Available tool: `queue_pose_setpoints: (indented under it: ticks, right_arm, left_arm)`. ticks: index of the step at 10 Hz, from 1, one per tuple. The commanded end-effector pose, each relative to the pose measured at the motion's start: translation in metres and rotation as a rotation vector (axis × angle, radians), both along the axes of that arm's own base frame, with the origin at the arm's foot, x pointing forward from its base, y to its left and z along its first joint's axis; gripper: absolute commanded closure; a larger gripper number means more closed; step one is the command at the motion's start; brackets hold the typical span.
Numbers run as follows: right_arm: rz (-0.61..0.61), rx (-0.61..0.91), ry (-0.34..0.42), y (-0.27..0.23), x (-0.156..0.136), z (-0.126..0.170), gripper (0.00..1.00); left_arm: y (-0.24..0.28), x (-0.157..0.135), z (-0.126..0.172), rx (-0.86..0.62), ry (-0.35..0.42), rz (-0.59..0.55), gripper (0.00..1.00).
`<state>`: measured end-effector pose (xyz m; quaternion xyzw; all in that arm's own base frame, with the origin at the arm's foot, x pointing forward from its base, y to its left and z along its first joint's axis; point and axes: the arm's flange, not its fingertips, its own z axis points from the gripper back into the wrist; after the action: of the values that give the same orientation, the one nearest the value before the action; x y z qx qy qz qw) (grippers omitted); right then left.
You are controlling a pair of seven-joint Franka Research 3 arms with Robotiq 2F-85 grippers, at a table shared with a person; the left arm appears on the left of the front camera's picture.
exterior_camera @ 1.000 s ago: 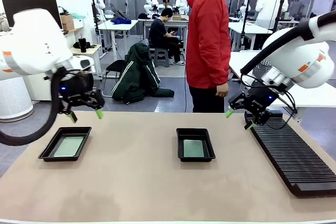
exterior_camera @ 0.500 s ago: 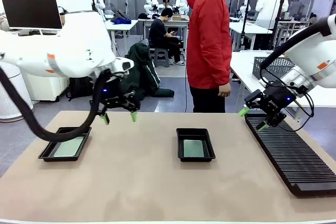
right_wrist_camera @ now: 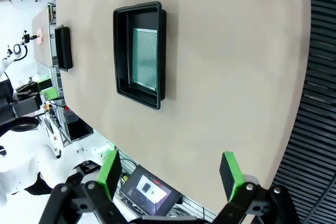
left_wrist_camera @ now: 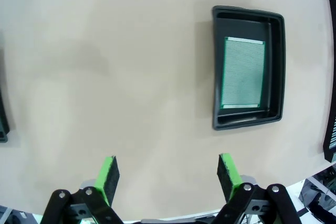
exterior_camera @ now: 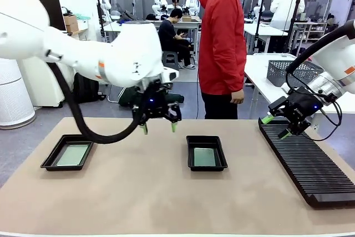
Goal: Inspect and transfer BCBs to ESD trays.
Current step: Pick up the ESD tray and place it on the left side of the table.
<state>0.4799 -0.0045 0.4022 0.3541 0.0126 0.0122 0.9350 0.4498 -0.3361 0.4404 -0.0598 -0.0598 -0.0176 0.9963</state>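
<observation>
Two black ESD trays lie on the tan table, one at the left (exterior_camera: 51, 162) and one in the middle (exterior_camera: 206, 139). Each holds a flat green BCB, the left one (exterior_camera: 72, 154) and the middle one (exterior_camera: 204, 156). My left gripper (exterior_camera: 159, 128) hangs open and empty above the table, just left of the middle tray (left_wrist_camera: 247, 15); its BCB (left_wrist_camera: 242, 73) shows ahead of the open left gripper (left_wrist_camera: 168, 174). My right gripper (exterior_camera: 276, 126) is open and empty over the far end of the rack. Past the open right gripper (right_wrist_camera: 170, 174) I see the middle tray (right_wrist_camera: 122, 51) and its BCB (right_wrist_camera: 145, 59).
A long black ribbed rack (exterior_camera: 308, 165) runs along the table's right side. A grey mesh basket (exterior_camera: 291, 71) sits on a white table behind it. A person in a red hoodie (exterior_camera: 222, 43) stands at the far edge, hands down. The left tray (right_wrist_camera: 63, 47) shows far off.
My left arm has swung right, from above the left tray to beside the middle tray. My right gripper has moved right to the rack's far end. Both stayed open.
</observation>
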Motion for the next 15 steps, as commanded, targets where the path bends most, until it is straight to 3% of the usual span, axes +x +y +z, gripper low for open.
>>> queue_pose_setpoints:
  ticks: [1, 7, 15]
  right_arm:
    - [-0.007, -0.005, 0.005, 0.008, -0.001, 0.004, 0.00]
    - [-0.007, -0.005, 0.005, 0.008, -0.001, 0.004, 0.00]
    - [-0.007, -0.005, 0.005, 0.008, -0.001, 0.004, 0.00]
  left_arm:
    - [-0.031, 0.015, -0.008, 0.028, -0.023, -0.001, 0.00]
    - [-0.101, 0.035, -0.054, 0.097, -0.006, -0.004, 0.00]
    - [-0.111, 0.056, -0.121, 0.089, -0.003, 0.014, 0.00]
